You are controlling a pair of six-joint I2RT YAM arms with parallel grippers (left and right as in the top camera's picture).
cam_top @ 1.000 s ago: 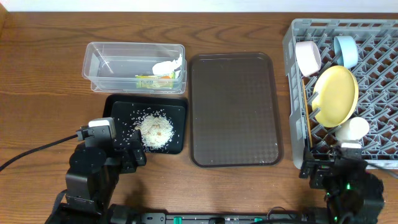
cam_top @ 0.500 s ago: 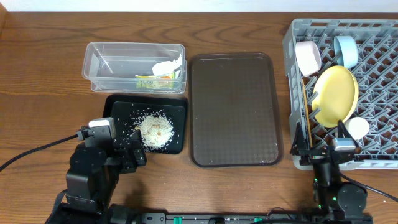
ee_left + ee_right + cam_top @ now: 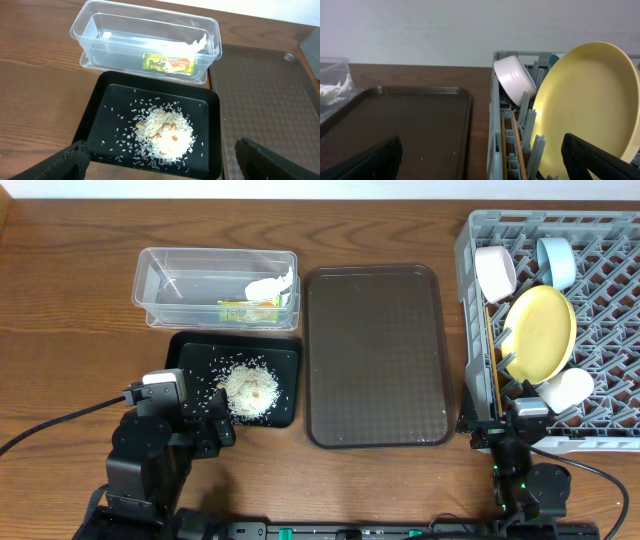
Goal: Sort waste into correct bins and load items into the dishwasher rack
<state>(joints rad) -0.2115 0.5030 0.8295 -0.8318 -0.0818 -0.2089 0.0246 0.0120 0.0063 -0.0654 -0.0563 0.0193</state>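
Loose rice (image 3: 248, 390) (image 3: 162, 132) lies in the black tray (image 3: 185, 350) (image 3: 100, 107). The clear tub (image 3: 160, 280) (image 3: 100, 30) behind it holds the snack wrapper (image 3: 248, 308) (image 3: 169, 63) and a white scrap (image 3: 270, 284). My left gripper (image 3: 200, 425) (image 3: 162, 167) hangs open over the tray's near edge. The grey rack (image 3: 600, 300) (image 3: 496, 135) holds a pink bowl (image 3: 495, 272) (image 3: 514, 75), blue bowl (image 3: 556, 262), yellow plate (image 3: 540, 332) (image 3: 585, 105), white cup (image 3: 566, 388) and chopsticks (image 3: 492, 370) (image 3: 516, 145). My right gripper (image 3: 508, 438) (image 3: 482, 162) is open at the rack's near left corner.
A large brown serving tray (image 3: 378, 355) (image 3: 400, 125) lies between the bins and the rack, with nothing on it. Bare wood table (image 3: 70, 330) stretches left of the bins. A black cable (image 3: 60, 420) runs to the left arm.
My right arm has shifted left and toward the rack's near left corner. The left arm and all objects stay where they were.
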